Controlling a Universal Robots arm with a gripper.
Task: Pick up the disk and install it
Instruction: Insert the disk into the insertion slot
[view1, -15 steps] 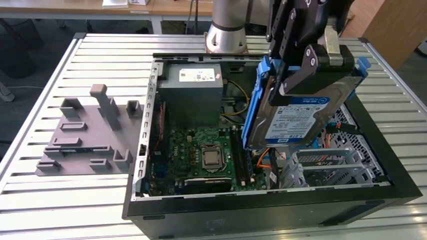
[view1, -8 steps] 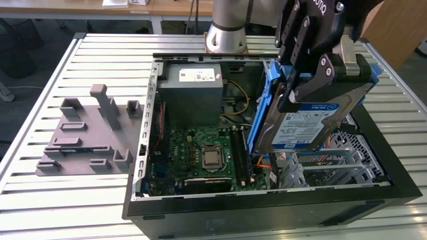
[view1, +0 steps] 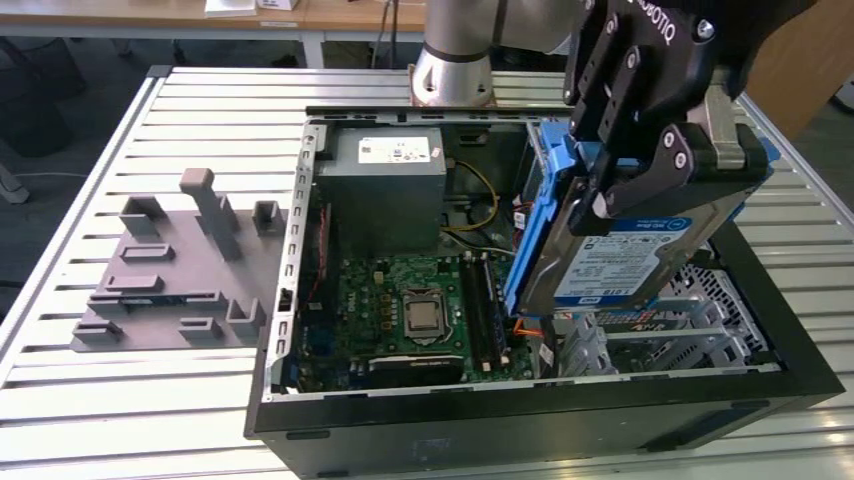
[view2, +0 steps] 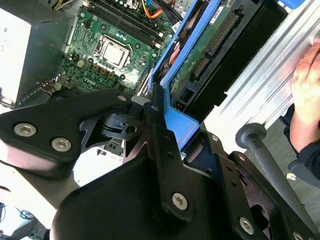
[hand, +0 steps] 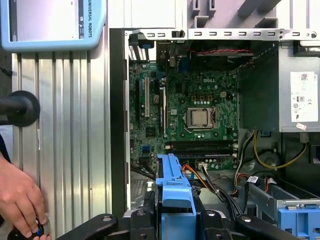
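Our claw (view1: 663, 170) clamps the disk (view1: 627, 255) tilted over the open computer case (view1: 534, 420). We risk snagging the orange cables (hand: 192, 173) if it descends skewed.

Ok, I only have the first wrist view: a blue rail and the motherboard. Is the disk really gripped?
Observer: Yes. In the exterior view the gripper is shut on the disk, with the label side showing.
Operator: How is it sitting?
Observer: Steeply tilted over the open case, with its lower end down by the metal cage. I cannot tell whether they touch.
Operator: And its other face?
Observer: The second wrist view shows that side's green circuit board.
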